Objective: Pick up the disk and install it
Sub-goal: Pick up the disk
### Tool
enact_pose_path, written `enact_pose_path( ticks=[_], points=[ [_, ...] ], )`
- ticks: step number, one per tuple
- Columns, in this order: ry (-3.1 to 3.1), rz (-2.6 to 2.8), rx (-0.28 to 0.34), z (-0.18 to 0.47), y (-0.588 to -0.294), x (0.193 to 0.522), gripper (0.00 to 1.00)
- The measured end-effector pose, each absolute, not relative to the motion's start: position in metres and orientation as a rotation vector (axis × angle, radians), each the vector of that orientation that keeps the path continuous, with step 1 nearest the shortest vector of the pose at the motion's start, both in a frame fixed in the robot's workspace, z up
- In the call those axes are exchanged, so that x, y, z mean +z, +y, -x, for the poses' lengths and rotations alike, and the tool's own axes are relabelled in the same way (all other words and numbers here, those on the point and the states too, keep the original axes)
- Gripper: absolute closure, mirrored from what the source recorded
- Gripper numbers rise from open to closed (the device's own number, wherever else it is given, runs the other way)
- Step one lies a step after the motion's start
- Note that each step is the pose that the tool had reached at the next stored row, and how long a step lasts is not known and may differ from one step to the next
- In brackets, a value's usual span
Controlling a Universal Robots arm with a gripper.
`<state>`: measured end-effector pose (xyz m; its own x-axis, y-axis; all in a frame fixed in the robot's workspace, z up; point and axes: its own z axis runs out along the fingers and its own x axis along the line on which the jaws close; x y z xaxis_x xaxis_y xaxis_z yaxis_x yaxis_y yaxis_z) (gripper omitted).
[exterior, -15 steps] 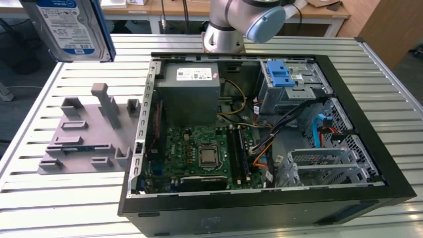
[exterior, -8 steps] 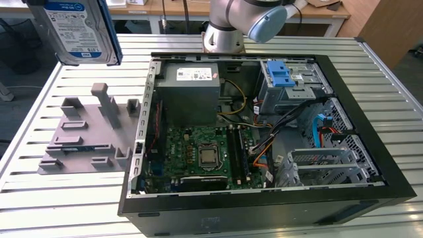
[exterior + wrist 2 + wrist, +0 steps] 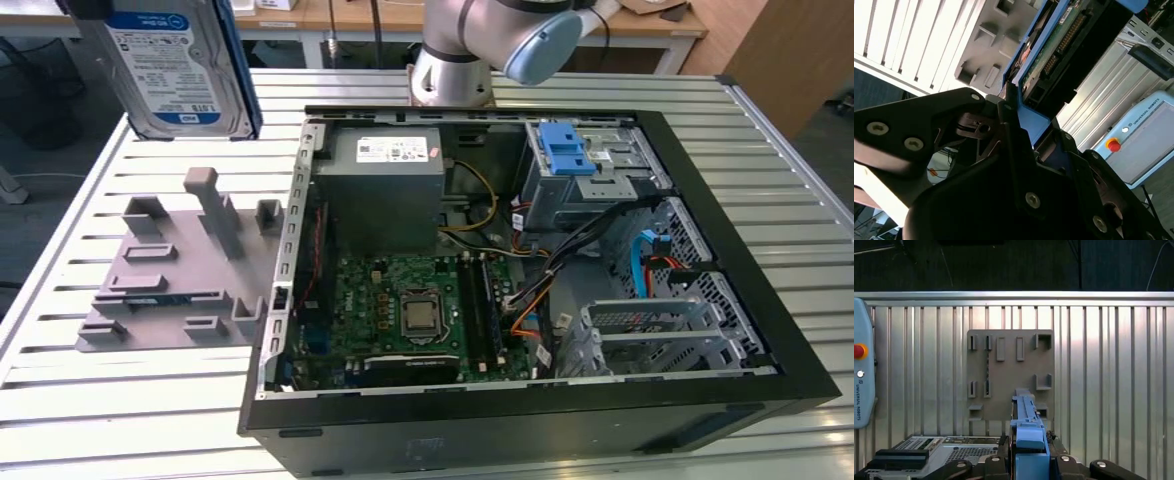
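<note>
This is a robotics lab or workshop. Under the gripper (image 3: 1029,452) stands a slatted aluminium table (image 3: 134,420) with a grey fixture plate (image 3: 1009,375), an open computer case (image 3: 534,425) and the robot arm's base (image 3: 451,75). A teach pendant (image 3: 864,385) with a red stop button (image 3: 858,351) lies nearby.

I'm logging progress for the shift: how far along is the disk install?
Pickup looks done: the disk is held in the air off the table, jaws shut on its blue rail. In hand: the disk alone. Left: the install, since it is outside the computer case, apart from the drive cage.
</note>
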<state>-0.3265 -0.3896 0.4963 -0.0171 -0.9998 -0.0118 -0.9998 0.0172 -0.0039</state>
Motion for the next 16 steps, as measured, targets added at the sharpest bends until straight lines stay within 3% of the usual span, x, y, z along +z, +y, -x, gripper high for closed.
enact_pose_path(
  ticks=[16],
  points=[
    [2.233, 2.195, 0.009, 0.289, -0.404, 0.496, 0.64]
  ],
)
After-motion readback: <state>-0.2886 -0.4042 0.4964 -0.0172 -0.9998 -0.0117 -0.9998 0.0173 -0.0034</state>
